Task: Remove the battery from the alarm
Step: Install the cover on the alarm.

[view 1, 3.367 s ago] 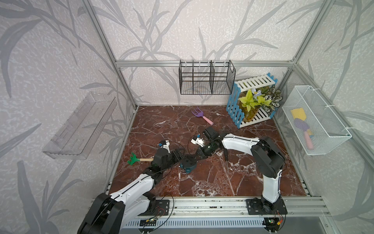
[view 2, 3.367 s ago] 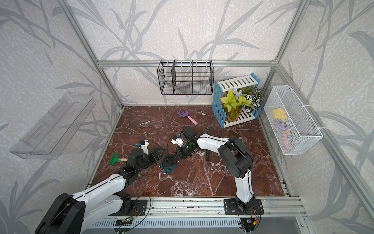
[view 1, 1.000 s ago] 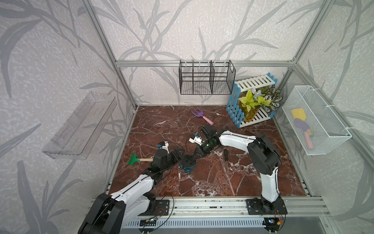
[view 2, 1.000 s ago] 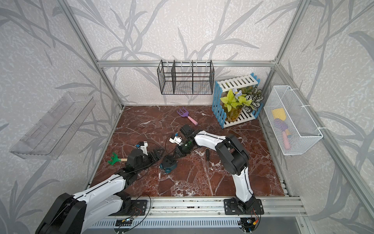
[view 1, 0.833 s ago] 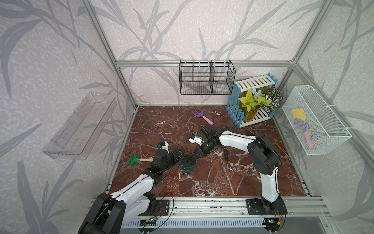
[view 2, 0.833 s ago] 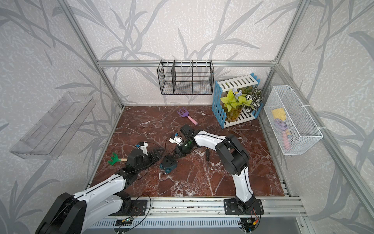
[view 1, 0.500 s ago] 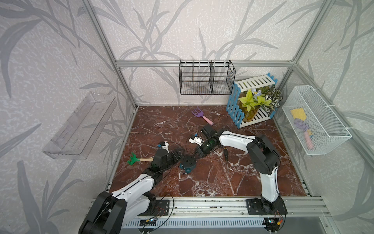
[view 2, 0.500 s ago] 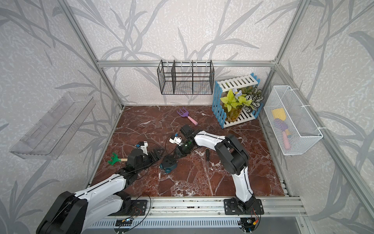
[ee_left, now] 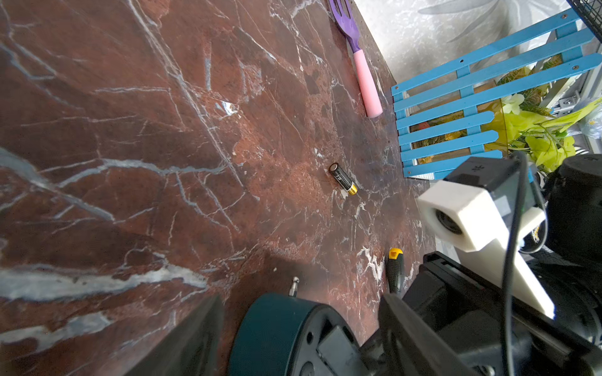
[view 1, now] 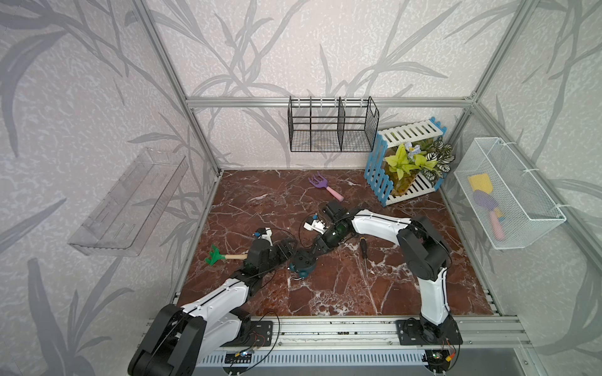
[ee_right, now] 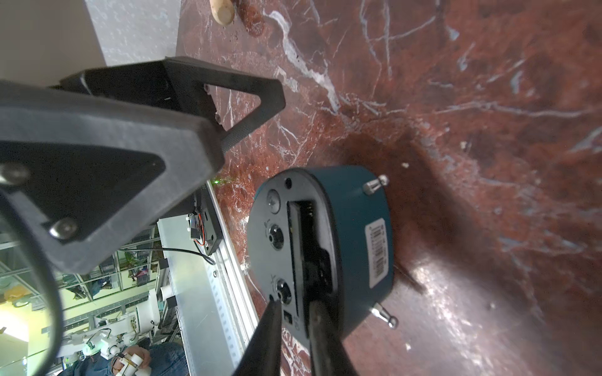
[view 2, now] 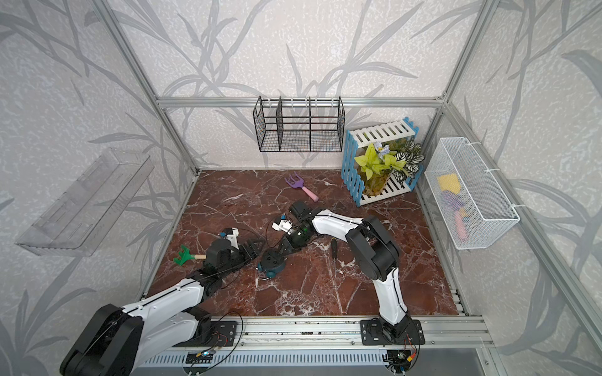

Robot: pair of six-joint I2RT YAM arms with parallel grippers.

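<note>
Left to right: green rake near the left edge. My left pincer is spread wide with the alarm at its mouth; can't tell if it touches. The alarm lies face down, black back up, battery slot empty. My right pincer is a crack apart, gripping nothing, tips at that slot. The battery lies loose on the marble, beyond the alarm, well apart. The screwdriver lies right of that pincer.
</note>
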